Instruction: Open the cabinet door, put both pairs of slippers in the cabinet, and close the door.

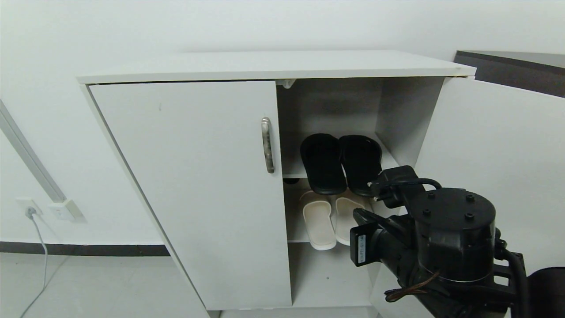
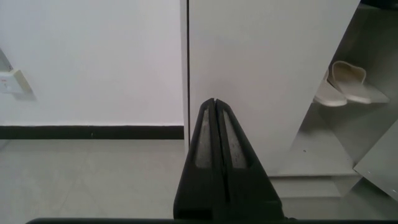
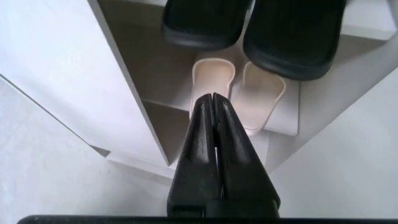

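Left gripper and right gripper are both clenched, empty. The head view shows the black slippers whole; the right wrist view crops them, overlapping the white slippers.

Just beyond the right gripper's jaws, the black slippers run off the picture's edge at their far ends, and the jaw tips cover part of the white slippers. In the head view the right arm hides one white heel. Beside the left gripper's jaws, the closed door screens the shelves behind it.

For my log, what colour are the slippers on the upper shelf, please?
The upper slippers are black, clearest in head view.
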You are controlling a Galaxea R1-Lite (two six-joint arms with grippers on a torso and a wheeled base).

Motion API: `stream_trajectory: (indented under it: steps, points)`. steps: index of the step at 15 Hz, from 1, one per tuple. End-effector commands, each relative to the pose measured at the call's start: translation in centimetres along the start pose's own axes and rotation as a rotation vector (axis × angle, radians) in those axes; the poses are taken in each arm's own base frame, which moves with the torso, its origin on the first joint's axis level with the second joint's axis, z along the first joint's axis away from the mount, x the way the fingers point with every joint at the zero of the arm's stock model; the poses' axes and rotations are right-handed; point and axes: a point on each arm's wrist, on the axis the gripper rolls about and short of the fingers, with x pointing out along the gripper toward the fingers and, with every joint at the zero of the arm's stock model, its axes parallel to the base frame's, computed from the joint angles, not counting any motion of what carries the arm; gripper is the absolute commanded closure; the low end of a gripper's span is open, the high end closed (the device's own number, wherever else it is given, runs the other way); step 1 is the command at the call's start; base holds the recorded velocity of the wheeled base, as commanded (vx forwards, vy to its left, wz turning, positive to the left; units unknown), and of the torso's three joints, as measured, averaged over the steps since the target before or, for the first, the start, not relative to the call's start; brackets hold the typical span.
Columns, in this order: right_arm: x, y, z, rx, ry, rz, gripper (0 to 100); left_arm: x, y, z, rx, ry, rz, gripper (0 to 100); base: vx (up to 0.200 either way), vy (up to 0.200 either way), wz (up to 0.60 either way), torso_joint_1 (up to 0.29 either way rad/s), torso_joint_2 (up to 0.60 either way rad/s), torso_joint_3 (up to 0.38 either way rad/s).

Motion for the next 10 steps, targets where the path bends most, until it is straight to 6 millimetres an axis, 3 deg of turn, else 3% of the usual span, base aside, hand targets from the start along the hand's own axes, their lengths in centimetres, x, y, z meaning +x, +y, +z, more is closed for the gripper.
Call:
stream_trajectory:
  steps: [1, 10]
  points:
    - [0.3, 0.1, -0.53, -0.012, 0.016, -0.004, 100, 0.01, 0.0, 0.0, -0.001, 0.001, 0.0, 100, -0.2, 0.0, 0.0, -0.002, 0.0, 0.007]
    - [0.26, -0.02, -0.96, -0.018, 0.028, -0.005, 100, 0.01, 0.0, 0.0, 0.001, 0.001, -0.002, 100, -0.2, 0.0, 0.0, 0.002, 0.0, 0.0]
